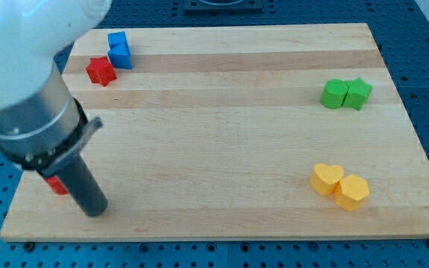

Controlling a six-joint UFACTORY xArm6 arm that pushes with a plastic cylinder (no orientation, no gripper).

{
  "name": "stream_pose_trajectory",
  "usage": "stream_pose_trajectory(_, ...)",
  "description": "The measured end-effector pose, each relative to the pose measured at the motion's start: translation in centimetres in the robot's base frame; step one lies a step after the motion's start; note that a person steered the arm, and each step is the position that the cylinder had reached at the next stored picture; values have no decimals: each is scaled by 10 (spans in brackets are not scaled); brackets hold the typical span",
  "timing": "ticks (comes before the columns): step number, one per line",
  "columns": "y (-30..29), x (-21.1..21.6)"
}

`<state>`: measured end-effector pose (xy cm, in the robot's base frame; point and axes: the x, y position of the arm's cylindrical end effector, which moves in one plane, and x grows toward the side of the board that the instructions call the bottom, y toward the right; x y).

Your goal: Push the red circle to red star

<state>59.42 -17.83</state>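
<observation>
Our tip [95,211] low at view's left, on surface [222,149]. No hand on arm – only rod.

Red circle [56,184] just left of tip, mostly hidden behind rod; contact unclear.

Red star [100,71] well above, touching blue blocks [119,50].

Green pair [346,94], yellow pair [339,186] at right.

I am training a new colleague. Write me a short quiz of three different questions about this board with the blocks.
1. True or false: the red star touches a blue block.
2. Which pair lies nearest the view's bottom right?
A. the green blocks
B. the yellow heart and yellow hexagon
C. the red star and blue block
3. Fill in: the red block half hidden behind the rod lies toward the view's ____ from the red star.

Key
1. True.
2. B.
3. Bottom; my tip rests just right of and below that block.
</observation>
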Motion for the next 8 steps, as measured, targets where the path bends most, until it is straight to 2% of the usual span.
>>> stream_pose_trajectory(1, -61, -23)
stream_pose_trajectory(3, -52, -120)
stream_pose_trajectory(4, -46, -124)
stream_pose_trajectory(5, -75, -122)
stream_pose_trajectory(6, -80, -163)
stream_pose_trajectory(7, -45, -205)
stream_pose_trajectory(8, -41, -208)
